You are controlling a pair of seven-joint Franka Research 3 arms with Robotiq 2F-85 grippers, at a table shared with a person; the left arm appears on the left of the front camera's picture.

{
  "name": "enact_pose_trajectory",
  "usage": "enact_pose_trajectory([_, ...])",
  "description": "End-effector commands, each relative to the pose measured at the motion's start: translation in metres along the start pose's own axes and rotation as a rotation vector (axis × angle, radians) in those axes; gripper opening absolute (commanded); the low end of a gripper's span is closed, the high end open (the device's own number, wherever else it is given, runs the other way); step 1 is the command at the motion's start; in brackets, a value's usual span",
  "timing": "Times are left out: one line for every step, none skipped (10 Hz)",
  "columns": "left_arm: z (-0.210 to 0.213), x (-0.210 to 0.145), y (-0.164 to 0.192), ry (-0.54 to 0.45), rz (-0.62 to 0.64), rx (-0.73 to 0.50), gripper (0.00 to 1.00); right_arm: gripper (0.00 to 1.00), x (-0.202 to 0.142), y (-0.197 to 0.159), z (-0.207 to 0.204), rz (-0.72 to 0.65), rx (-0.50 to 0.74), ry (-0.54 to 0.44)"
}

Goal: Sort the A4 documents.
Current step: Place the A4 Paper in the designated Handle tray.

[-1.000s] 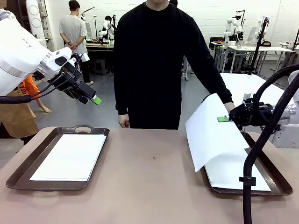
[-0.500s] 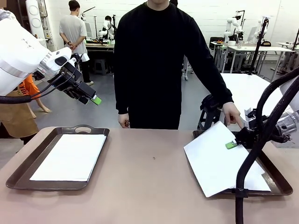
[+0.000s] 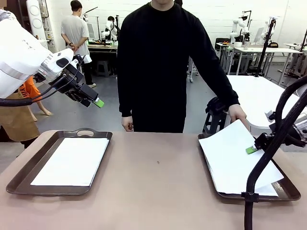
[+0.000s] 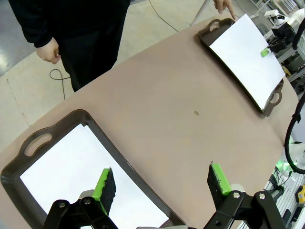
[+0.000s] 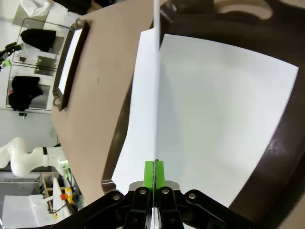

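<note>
Right hand [image 3: 250,150] pinches 1 A4 sheet [image 3: 237,155] by its edge over the right tray [image 3: 288,189]; left hand [image 4: 162,183] hovers wide; next, judged: release sheet in the right tray.

A tan table [image 3: 158,191] fills the lower part of the front view. A dark brown tray [image 3: 21,175] with a cut-out handle on its far rim sits at lower left, and a second dark brown tray [image 3: 288,189] at lower right. A person in a black sweatshirt [image 3: 158,62] stands at top centre behind the table's far edge. At upper left another person in a grey T-shirt [image 3: 75,31] faces away beside a workbench [image 3: 101,47]. White tables [image 3: 261,49] stand at upper right
</note>
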State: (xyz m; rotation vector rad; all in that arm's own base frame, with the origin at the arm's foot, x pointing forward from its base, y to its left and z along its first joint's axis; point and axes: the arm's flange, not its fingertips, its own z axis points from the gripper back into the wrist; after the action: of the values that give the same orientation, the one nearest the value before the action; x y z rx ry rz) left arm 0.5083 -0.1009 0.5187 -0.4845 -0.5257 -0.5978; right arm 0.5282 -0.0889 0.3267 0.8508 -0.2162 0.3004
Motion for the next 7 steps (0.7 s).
enact_pose_trajectory([0.0007, 0.0001, 0.0003, -0.007, 0.0, 0.006, 1.0, 0.01, -0.0099, -0.0053, -0.0028, 0.015, -0.033, -0.023])
enact_pose_trajectory([0.0007, 0.0001, 0.0003, -0.007, 0.0, 0.006, 1.0, 0.01, -0.0125, -0.01, -0.003, 0.003, -0.048, -0.04])
enact_pose_trajectory([0.0007, 0.0001, 0.0003, -0.007, 0.0, 0.006, 1.0, 0.01, -0.0141, -0.0114, -0.0043, -0.003, -0.054, -0.039])
enact_pose_trajectory([0.0007, 0.0001, 0.0003, -0.007, 0.0, 0.006, 1.0, 0.01, -0.0147, -0.0127, -0.006, -0.01, -0.075, -0.035])
enact_pose_trajectory([0.0007, 0.0001, 0.0003, -0.007, 0.0, 0.006, 1.0, 0.01, -0.0148, -0.0129, -0.0065, -0.014, -0.093, -0.043])
enact_pose_trajectory([0.0007, 0.0001, 0.0003, -0.007, 0.0, 0.006, 1.0, 0.01, -0.0147, -0.0127, -0.0069, -0.019, -0.108, -0.048])
enact_pose_trajectory([0.0007, 0.0001, 0.0003, -0.007, 0.0, 0.006, 1.0, 0.01, -0.0143, -0.0122, -0.0073, -0.019, -0.12, -0.049])
